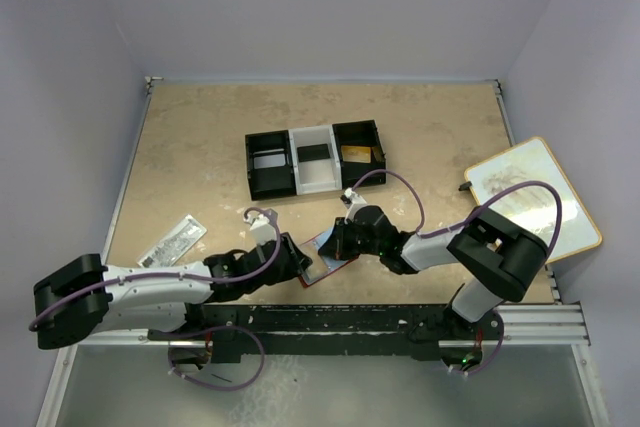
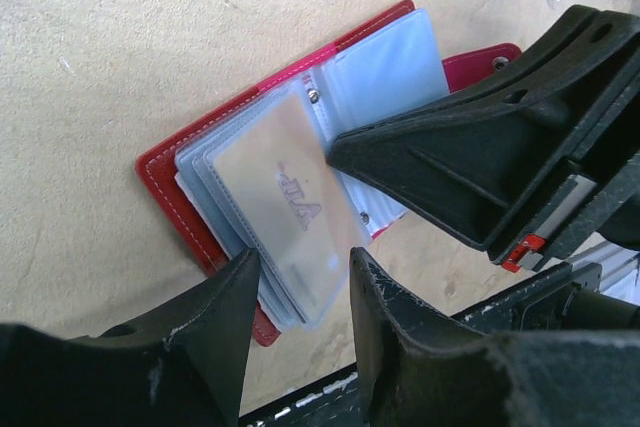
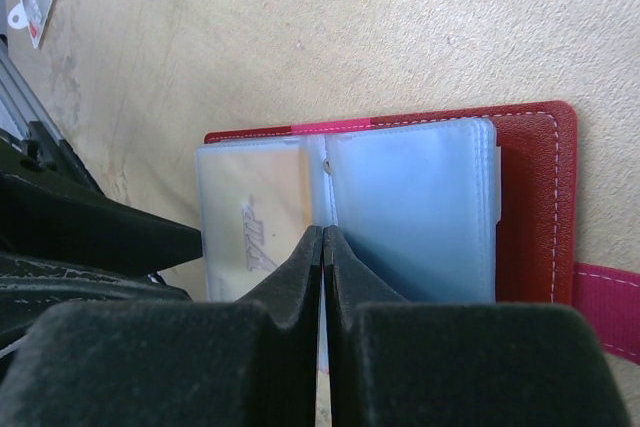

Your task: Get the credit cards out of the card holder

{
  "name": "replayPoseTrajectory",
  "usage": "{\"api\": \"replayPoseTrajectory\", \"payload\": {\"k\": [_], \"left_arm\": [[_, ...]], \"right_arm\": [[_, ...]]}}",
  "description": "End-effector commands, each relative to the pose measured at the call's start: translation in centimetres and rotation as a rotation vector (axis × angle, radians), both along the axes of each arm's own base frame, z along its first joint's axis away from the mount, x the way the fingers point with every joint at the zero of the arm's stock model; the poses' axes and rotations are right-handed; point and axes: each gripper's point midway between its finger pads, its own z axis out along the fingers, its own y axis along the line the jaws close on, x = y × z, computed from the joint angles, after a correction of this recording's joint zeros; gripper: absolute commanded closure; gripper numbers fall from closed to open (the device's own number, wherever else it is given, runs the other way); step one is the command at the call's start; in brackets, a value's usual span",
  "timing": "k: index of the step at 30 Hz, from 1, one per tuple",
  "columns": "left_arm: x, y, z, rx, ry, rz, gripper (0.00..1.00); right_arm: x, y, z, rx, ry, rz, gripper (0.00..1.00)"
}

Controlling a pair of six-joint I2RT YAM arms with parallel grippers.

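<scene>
Both arms reached low across the table [image 1: 200, 147] and met at the card holder [image 1: 323, 257], which lay open near the front edge between the two grippers. The right gripper [image 3: 322, 235], its jaws pressed together, bore down on the fold between the clear sleeves. The left gripper [image 2: 302, 259] hovered with jaws partly apart over the near corner of a sleeved credit card [image 2: 285, 197].

Right gripper [image 2: 340, 144] blocks card holder [image 2: 165, 162] spine; far edge free.
</scene>
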Motion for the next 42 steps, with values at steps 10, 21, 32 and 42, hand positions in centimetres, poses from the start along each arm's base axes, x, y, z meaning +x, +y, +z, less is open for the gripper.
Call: {"api": "replayPoseTrajectory", "payload": {"k": [10,21,32,42], "left_arm": [[1.1,-0.1,3.0,0.0,-0.069,0.104,0.61],[0.6,-1.5,2.2,-0.037,-0.049,0.09,0.61],[0.3,-0.4,1.6,0.003,-0.039,0.109,0.61],[0.3,-1.3,1.0,-0.003,-0.035,0.095,0.61]], "right_arm": [[-2.1,-2.9,-4.5,-0.167,0.104,0.003,0.98],[-2.1,-2.8,-4.5,-0.173,0.104,0.006,0.98],[-2.1,-2.8,-4.6,-0.174,0.104,0.006,0.98],[-1.9,-2.6,-4.4,-0.173,0.102,0.011,0.98]]}}
